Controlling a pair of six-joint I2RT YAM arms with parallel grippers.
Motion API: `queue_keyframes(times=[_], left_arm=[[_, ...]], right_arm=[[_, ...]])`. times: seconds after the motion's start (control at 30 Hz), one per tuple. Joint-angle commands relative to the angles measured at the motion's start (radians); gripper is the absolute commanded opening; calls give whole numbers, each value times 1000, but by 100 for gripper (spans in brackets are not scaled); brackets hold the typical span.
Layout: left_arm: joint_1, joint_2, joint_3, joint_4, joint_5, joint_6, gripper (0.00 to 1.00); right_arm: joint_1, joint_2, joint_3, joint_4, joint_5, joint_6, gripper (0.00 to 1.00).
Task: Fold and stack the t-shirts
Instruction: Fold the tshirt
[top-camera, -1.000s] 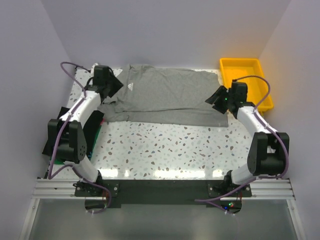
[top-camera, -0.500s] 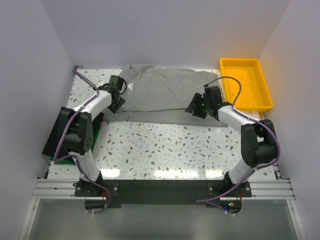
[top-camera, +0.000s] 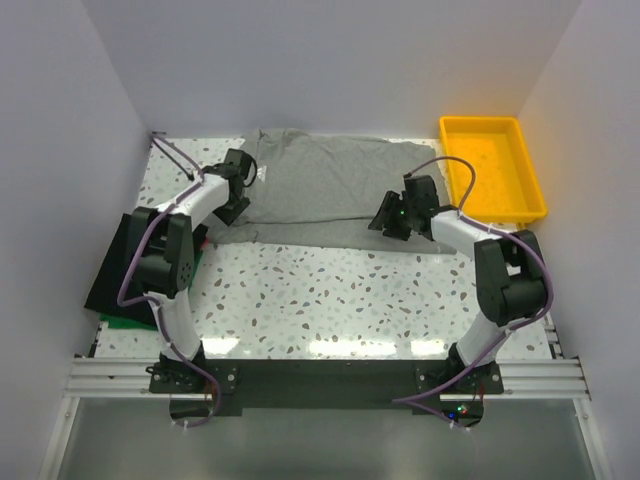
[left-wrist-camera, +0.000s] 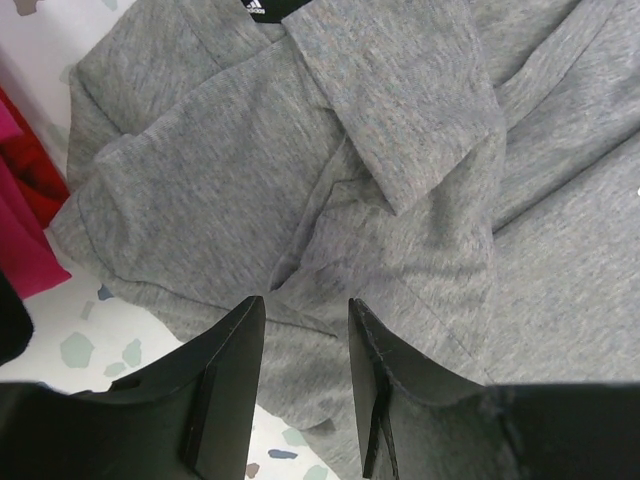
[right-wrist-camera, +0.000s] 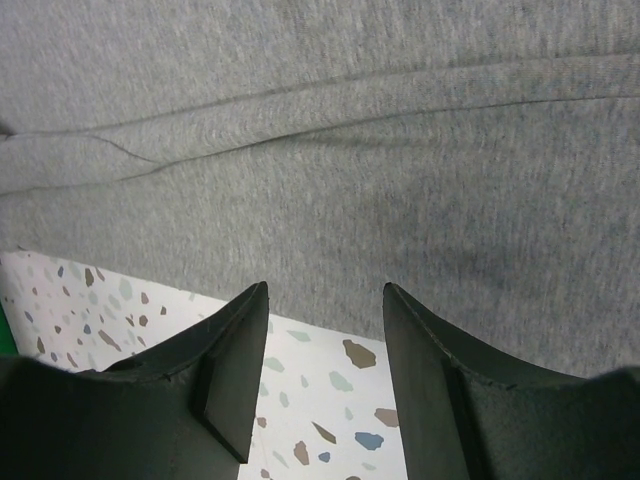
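Two empty tools, your left tool and right tool, hover jaws parted over the grey t-shirt, likely poised to pinch its near edge and fold.

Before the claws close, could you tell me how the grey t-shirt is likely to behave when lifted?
The grey t-shirt will probably be floppy: its sleeve lies in soft folds. Lifted by the near edge, it would likely sag rather than hold shape. It looks thin, so probably light.
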Motion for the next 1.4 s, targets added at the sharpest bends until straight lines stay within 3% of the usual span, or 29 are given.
queue_keyframes(times=[0.0,0.33,0.63,0.97,1.37], left_arm=[[-2,27,51,-28,-44,-27,44],[-1,90,109,-12,-35,-4,37],[3,99,132,40,-15,53,0],[4,54,149,110,2,131,0],[4,111,284,185,31,220,0]], right_arm=[[3,8,10,46,21,-23,53],[3,12,2,46,15,-36,52],[3,5,4,32,18,-49,51],[3,12,4,40,14,-51,51],[1,7,-1,32,31,-72,51]])
